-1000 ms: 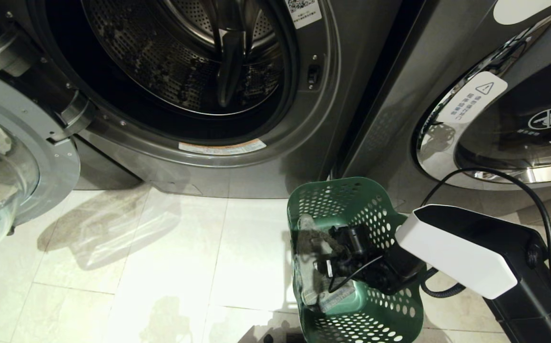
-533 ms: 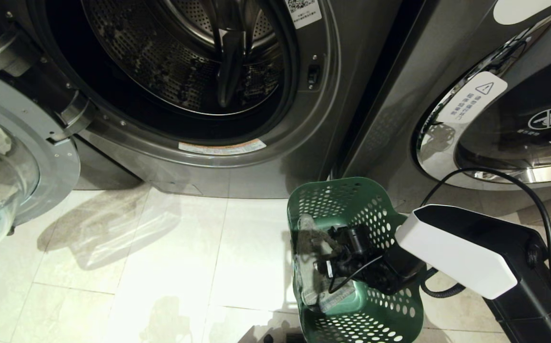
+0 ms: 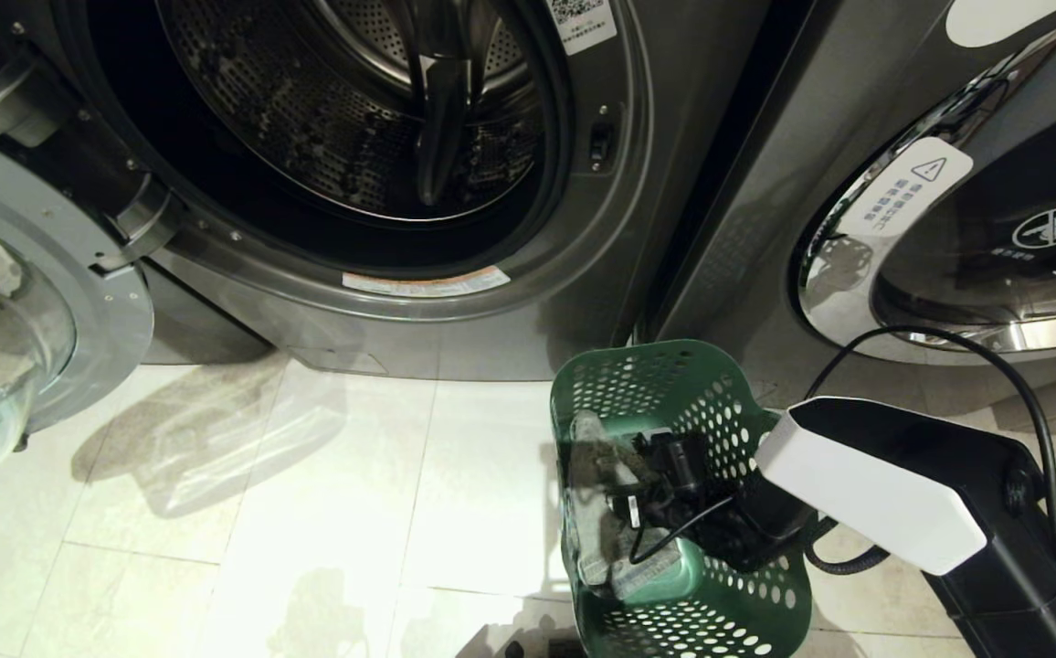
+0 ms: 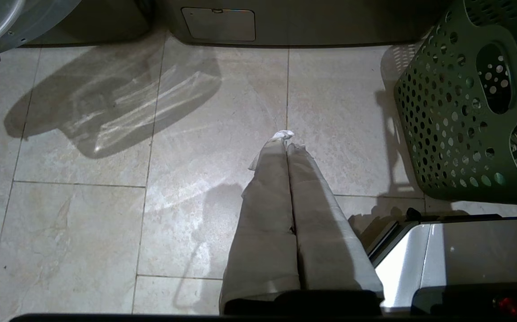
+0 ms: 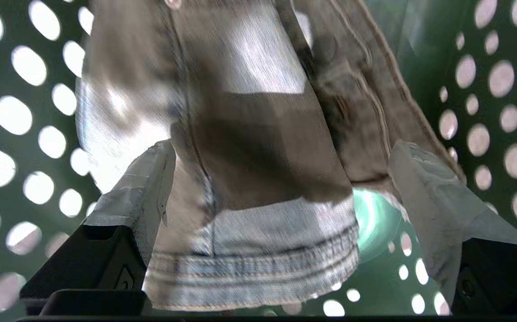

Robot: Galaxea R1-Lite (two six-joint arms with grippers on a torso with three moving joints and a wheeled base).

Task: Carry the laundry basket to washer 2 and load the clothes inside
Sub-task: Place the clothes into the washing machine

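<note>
- Since a moment ago the right arm's white forearm has shifted slightly toward the near side and the wrist has tilted a little inside the basket; everything else sits where it was.
- The clothes (image 5: 258,147), a faded grey-green garment with a stitched hem, lie on the bottom of the laundry basket (image 3: 674,384).
- The right pincer (image 5: 281,179) reaches down into the basket with its two fingers (image 5: 142,188) spread wide on either side of the garment, gripping nothing.
- The dark green perforated basket stands on the pale tiled floor (image 3: 263,512), near the lower right, just in front of the gap between two washers.
- The washer (image 3: 382,329) on the far left has its door (image 3: 16,338) swung open leftward, showing the steel drum (image 3: 327,119); the neighbouring washer (image 3: 765,228) to the right is closed.
- The left pincer (image 4: 287,147) hangs over bare floor to the left of the basket, fingers pressed together and empty.
</note>
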